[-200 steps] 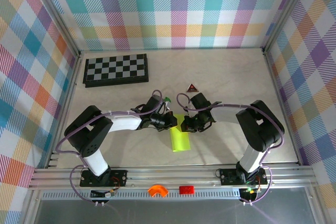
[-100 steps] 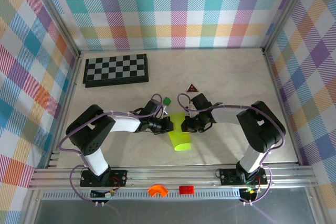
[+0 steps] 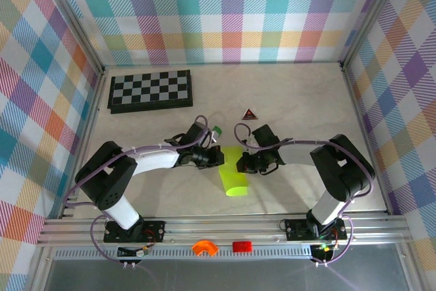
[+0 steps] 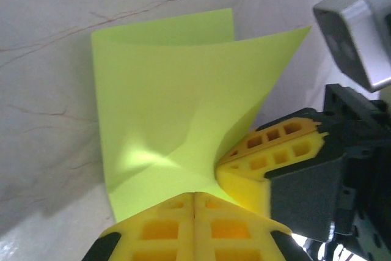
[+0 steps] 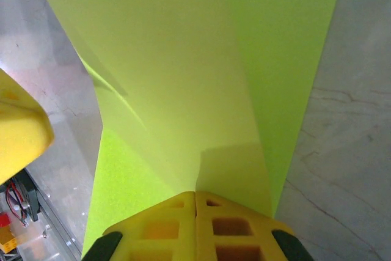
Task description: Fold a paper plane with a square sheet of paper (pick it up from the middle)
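The lime yellow-green paper (image 3: 234, 175) hangs between both grippers at the table's middle, a folded sheet with its lower end curling toward the near edge. My left gripper (image 3: 220, 157) is shut on its left edge. In the left wrist view the paper (image 4: 177, 90) fans out from the closed left gripper (image 4: 194, 195), with the right gripper's yellow fingers (image 4: 275, 151) pressed against it. My right gripper (image 3: 241, 163) is shut on the right edge. In the right wrist view the paper (image 5: 201, 59) rises in a long crease from the shut right gripper (image 5: 195, 194).
A tiny green block (image 3: 216, 130) lies just behind the left gripper. A small red and black triangle (image 3: 250, 114) sits farther back. A checkerboard (image 3: 150, 90) lies at the back left. Checked walls close three sides.
The paper's lower end has curled from a flat rectangle into a rounded shape. The left arm's elbow swung left. Both grippers stay shut on the paper.
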{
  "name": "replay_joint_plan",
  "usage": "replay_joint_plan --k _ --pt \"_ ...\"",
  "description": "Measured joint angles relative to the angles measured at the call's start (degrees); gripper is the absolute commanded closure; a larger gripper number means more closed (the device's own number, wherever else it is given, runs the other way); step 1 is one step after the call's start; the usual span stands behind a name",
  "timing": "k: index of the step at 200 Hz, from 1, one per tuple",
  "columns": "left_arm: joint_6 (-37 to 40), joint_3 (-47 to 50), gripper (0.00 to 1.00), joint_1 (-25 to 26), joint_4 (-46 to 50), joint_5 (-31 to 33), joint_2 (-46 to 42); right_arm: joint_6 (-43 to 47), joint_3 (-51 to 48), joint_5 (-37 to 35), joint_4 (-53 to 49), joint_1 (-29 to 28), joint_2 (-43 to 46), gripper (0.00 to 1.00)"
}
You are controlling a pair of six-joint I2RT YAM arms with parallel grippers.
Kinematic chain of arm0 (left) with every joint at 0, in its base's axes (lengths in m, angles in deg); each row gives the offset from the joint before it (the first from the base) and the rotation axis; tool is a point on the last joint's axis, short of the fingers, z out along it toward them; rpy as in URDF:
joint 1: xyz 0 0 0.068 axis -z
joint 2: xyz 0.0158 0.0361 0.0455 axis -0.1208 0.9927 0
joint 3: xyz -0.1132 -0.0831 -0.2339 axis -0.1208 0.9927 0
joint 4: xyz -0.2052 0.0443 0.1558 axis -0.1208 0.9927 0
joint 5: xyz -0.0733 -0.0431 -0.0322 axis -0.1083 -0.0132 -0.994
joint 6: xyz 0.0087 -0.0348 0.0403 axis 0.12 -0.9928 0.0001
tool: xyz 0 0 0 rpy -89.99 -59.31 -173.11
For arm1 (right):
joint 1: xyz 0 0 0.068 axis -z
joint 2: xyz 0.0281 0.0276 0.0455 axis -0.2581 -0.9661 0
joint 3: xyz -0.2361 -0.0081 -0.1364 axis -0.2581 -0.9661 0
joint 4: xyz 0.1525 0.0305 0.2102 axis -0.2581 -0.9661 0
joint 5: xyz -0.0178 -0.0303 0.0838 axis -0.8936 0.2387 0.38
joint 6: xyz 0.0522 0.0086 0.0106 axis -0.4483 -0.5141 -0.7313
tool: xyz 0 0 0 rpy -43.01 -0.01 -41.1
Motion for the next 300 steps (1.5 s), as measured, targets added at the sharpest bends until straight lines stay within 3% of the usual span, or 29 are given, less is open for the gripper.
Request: replay_joint_plan --k 131,256,300 --pt "1.1 -1.2 1.0 -1.3 -0.9 -4.6 5.2 -0.2 -1.2 0.0 1.1 0.0 0.9 1.0" --pt "1.0 3.2 1.0 -3.0 -11.4 -3.5 7.7 -0.6 -1.3 0.0 1.0 0.0 1.0 1.0" --pt "1.0 3.4 1.0 -3.0 -5.4 -2.5 3.7 -0.3 -1.6 -0.5 -1.4 -0.1 2.3 1.0"
